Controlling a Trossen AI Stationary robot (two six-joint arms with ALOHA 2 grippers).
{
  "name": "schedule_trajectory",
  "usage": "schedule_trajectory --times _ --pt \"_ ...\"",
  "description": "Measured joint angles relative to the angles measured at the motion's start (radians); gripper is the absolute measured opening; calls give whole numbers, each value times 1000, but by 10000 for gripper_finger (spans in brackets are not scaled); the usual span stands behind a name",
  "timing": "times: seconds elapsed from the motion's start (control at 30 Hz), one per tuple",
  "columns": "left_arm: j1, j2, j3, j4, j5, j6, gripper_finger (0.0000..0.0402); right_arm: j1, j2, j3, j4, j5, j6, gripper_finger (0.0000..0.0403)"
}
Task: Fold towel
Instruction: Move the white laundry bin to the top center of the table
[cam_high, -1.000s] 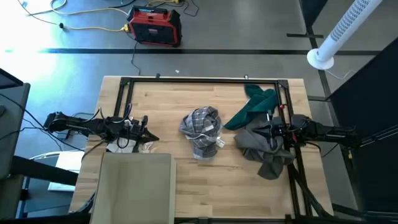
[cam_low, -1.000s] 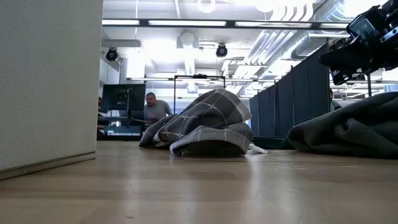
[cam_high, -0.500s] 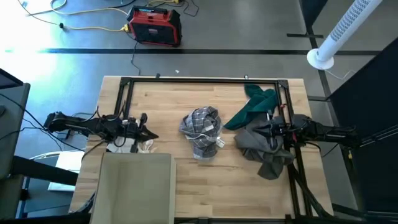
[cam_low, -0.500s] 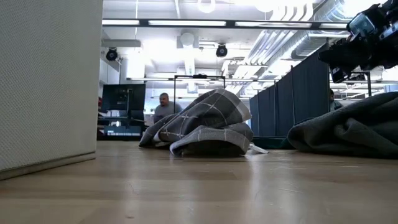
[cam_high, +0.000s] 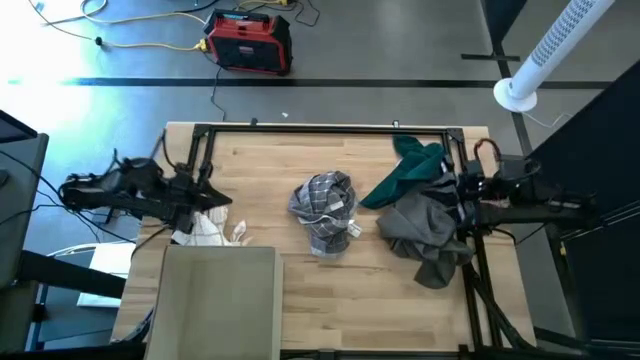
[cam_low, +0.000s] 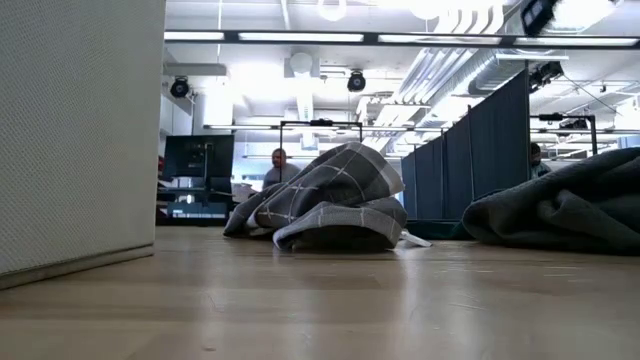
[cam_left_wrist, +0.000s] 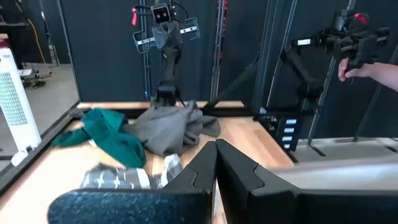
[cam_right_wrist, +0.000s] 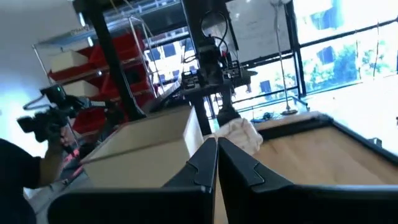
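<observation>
A grey checked towel (cam_high: 325, 210) lies crumpled in a heap at the table's middle, also seen in the low view (cam_low: 330, 205) and the left wrist view (cam_left_wrist: 118, 178). My left gripper (cam_high: 222, 197) (cam_left_wrist: 216, 147) is shut and hangs above the table's left side, well left of the towel, touching nothing. My right gripper (cam_high: 458, 186) (cam_right_wrist: 216, 142) is shut above the table's right edge, over a pile of plain grey cloth (cam_high: 425, 235), and also touches nothing.
A teal cloth (cam_high: 410, 168) lies at the far right beside the grey pile. A crumpled white cloth (cam_high: 208, 230) sits under the left arm. A tall beige box (cam_high: 220, 300) stands at the near left corner. A black frame (cam_high: 320, 128) rims the table. People stand beyond it.
Both arms have drawn back and risen. The left gripper has moved toward the table's left edge, uncovering the white cloth. The right gripper has moved toward the right edge and up, leaving the low view's right side. The towels have stayed put.
</observation>
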Motion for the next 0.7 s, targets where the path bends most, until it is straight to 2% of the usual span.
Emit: schedule_trajectory --times 0.23,0.37,0.43,0.7 --pt "0 136 245 -148 7 6 0 51 335 425 -143 -1 -175 0" --pt "0 215 322 -143 7 33 0 78 483 668 -310 -1 -204 0" --pt "0 247 341 -89 7 71 0 86 540 770 -375 -1 -184 0" --pt "0 318 348 69 5 139 0 127 653 931 -522 0 -195 0"
